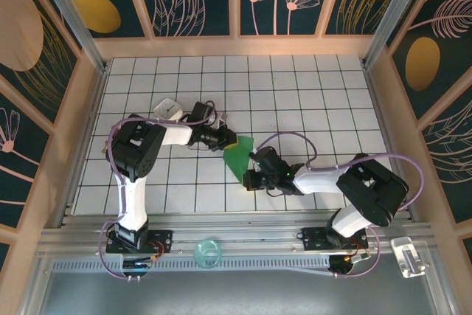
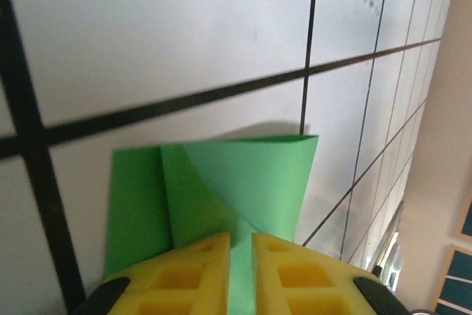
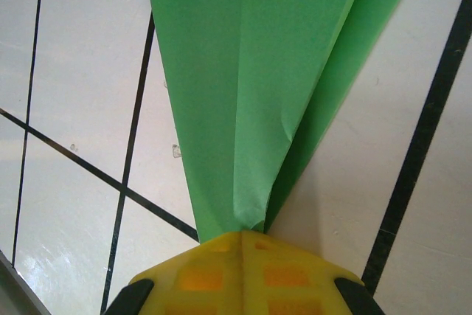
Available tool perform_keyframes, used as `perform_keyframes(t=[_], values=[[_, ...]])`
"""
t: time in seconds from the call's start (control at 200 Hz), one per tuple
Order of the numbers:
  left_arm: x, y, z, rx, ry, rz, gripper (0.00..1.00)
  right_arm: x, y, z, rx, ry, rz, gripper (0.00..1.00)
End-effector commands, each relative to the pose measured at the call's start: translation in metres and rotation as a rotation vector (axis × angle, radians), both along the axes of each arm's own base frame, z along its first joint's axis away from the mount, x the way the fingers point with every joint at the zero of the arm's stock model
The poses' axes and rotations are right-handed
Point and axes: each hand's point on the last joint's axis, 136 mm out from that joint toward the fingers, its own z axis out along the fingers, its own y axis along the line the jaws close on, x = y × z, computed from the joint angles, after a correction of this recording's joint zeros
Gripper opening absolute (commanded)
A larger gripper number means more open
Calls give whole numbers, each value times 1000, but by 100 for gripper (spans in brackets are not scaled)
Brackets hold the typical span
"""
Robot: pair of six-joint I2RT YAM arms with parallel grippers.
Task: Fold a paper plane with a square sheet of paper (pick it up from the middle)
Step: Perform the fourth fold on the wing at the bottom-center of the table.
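Observation:
The bright-green sheet of paper (image 1: 238, 154) is folded into a pointed paper-plane shape and sits mid-table between both arms. My left gripper (image 1: 231, 140) is at its upper end. In the left wrist view the yellow pads (image 2: 203, 271) stand slightly apart, so the left gripper (image 2: 241, 256) is open, with folded green paper (image 2: 243, 175) running through the gap. My right gripper (image 1: 249, 172) is at the lower end. In the right wrist view the right gripper (image 3: 254, 237) is shut on the paper's narrow pinched tip, and the paper (image 3: 251, 71) fans out away from it.
A small white square box (image 1: 168, 109) lies behind the left arm's wrist. A clear round object (image 1: 208, 251) and a clear block (image 1: 408, 254) rest on the near rail. Wooden-framed walls (image 1: 88, 101) enclose the white tiled table (image 1: 310, 94).

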Motion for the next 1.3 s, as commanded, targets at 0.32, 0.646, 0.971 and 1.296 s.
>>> perform_keyframes(t=[0.32,0.646,0.971,1.296], values=[[84,56,-5,106,-134,197,28,-63,-82,-68,-365,231,7,0],[4,48,48,-6,-203,207,38,4,-22,51,116,-69,-26,13],[-32,61,44,3,-193,215,40,58,-7,59,160,-134,-49,34],[-37,63,36,5,-171,223,39,61,16,46,155,-126,14,35]])
